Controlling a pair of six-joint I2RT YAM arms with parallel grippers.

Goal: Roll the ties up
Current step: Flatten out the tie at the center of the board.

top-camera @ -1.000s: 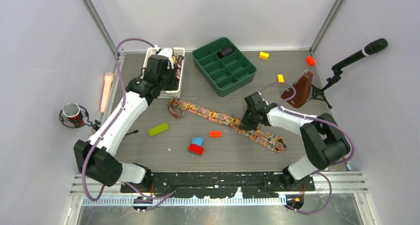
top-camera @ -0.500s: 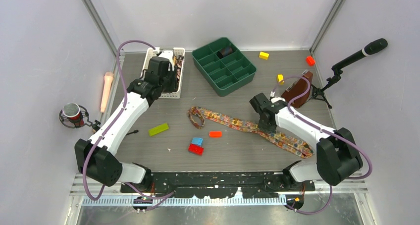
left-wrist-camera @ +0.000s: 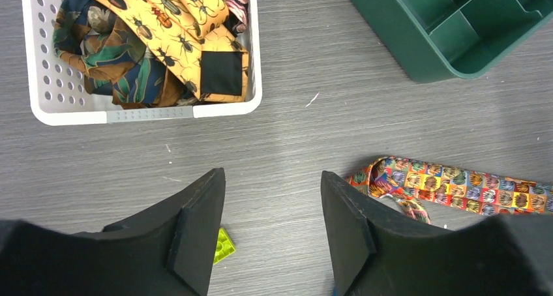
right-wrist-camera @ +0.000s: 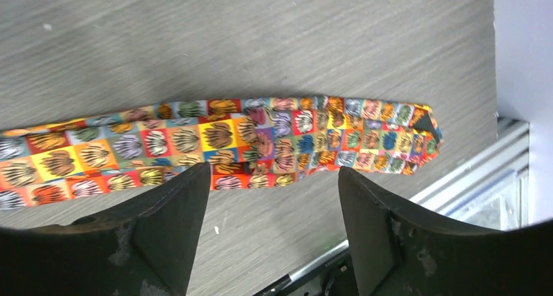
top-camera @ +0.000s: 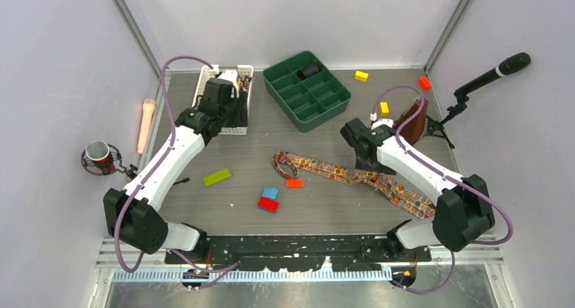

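The tie (top-camera: 332, 170) lies stretched flat on the table (top-camera: 305, 135), probably straightened for rolling, its middle under the right gripper (right-wrist-camera: 270, 178), fingers apart and empty, while the left gripper (left-wrist-camera: 274, 178), likewise apart, hovers near the basket (left-wrist-camera: 150, 113) of ties (left-wrist-camera: 163, 22).

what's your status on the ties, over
Open, empty: left gripper near basket, right gripper over middle of tie. Tie flat on table, unrolled, one end looped. Orange block beside that loop.
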